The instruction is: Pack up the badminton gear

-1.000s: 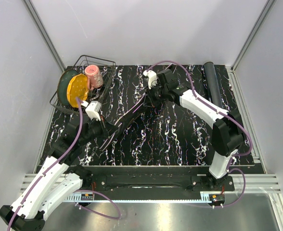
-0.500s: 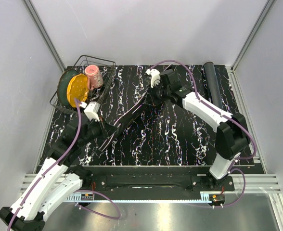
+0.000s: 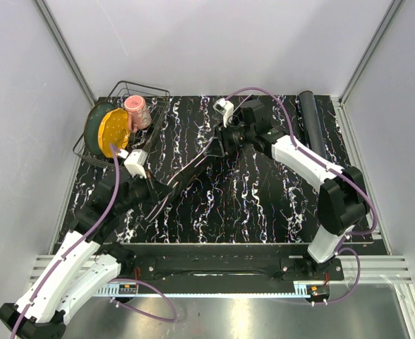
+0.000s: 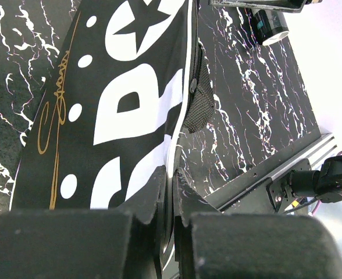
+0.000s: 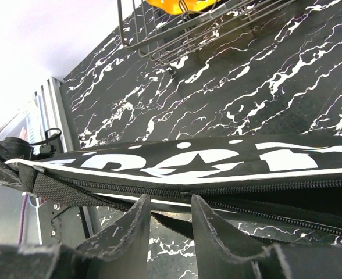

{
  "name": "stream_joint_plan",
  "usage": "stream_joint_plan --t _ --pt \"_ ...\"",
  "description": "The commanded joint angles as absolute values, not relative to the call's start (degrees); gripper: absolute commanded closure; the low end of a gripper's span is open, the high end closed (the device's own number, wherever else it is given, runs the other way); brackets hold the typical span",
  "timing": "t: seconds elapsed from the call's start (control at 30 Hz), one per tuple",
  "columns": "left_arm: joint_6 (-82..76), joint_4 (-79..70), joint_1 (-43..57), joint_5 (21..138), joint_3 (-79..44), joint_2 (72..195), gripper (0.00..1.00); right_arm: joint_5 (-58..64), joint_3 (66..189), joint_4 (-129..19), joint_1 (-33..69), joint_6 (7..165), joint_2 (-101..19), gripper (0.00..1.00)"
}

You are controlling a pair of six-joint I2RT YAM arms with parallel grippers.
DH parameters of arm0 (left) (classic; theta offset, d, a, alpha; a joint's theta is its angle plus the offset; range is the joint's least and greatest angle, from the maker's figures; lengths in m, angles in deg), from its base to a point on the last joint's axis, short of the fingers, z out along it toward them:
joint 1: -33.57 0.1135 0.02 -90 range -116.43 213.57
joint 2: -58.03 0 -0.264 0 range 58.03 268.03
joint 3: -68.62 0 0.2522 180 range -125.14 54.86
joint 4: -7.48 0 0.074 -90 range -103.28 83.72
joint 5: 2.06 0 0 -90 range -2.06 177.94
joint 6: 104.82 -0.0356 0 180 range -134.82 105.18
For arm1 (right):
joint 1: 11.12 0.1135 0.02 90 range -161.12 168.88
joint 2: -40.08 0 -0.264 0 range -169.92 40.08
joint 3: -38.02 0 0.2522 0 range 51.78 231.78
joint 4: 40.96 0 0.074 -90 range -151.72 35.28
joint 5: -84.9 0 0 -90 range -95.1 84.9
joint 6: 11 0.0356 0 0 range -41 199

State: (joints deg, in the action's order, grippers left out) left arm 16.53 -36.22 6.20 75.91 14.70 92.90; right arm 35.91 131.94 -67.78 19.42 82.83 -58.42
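The bag (image 3: 186,173) stretches diagonally across the frame's middle over the bench (image 3: 264,205). The left hand (image 4: 172,177) is clenched on its edge, and the right hand (image 5: 171,203) is released beside the zipper (image 5: 246,189). That thin-edge pinch may slip, dropping the opening shut.

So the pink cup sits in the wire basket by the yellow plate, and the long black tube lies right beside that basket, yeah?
Almost. The pink cup is in the wire basket by the yellow plate, but the long black tube lies far off on the right side, not beside the basket. The top view shows it.
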Motion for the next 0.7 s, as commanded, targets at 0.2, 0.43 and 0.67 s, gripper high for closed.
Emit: stream_joint_plan --t 0.2,0.43,0.67 --pt "16.21 -34.15 6.59 74.41 12.5 92.57 1.0 31.56 129.66 -65.44 19.55 80.41 -55.64 0.56" --pt "16.29 -33.97 6.59 73.97 12.32 93.01 1.0 28.82 129.48 -67.03 19.55 76.71 -55.63 0.54" --pt "16.47 -33.97 6.5 73.7 12.32 93.01 1.0 28.12 130.36 -65.98 20.78 76.89 -56.6 0.53"
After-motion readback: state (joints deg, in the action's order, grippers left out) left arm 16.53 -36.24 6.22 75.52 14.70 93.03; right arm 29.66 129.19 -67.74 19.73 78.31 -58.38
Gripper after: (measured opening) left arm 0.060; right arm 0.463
